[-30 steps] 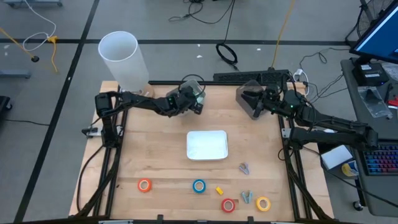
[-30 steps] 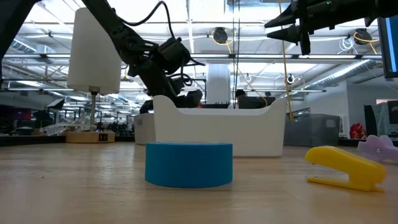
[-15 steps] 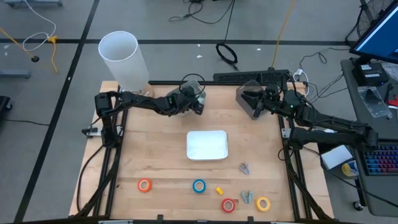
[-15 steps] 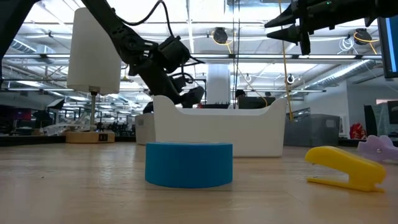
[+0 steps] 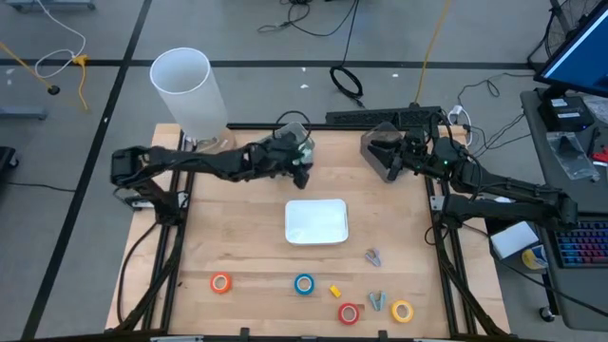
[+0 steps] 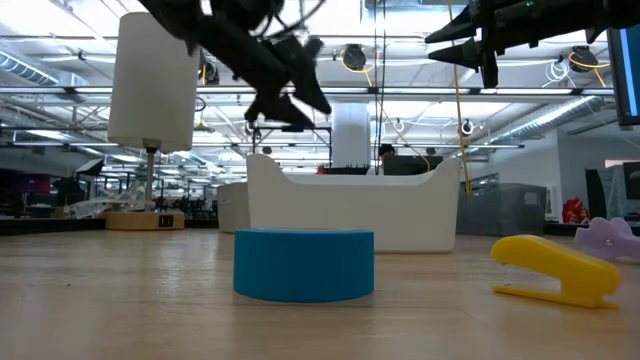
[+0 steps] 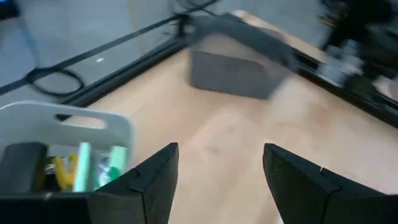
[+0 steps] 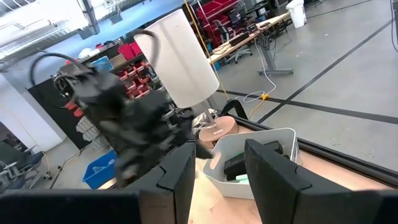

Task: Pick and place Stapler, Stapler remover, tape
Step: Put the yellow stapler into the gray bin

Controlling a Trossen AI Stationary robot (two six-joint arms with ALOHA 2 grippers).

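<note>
On my overhead feed the wooden table (image 5: 228, 237) carries a white tray (image 5: 316, 221) near its middle and a tall white cylinder (image 5: 188, 91) at the far left corner. Along the near edge I count 4 tape rolls: orange (image 5: 220, 282), blue (image 5: 304, 283), red (image 5: 349, 313) and yellow (image 5: 402, 311). A small yellow stapler (image 5: 334, 291) lies between blue and red, and 2 small grey pieces (image 5: 372, 256) sit nearby.

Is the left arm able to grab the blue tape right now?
Probably yes. The left end effector is open and empty, raised near the table's far side. The white tray lies between it and the blue tape, but it is low and nothing covers the tape.
</note>
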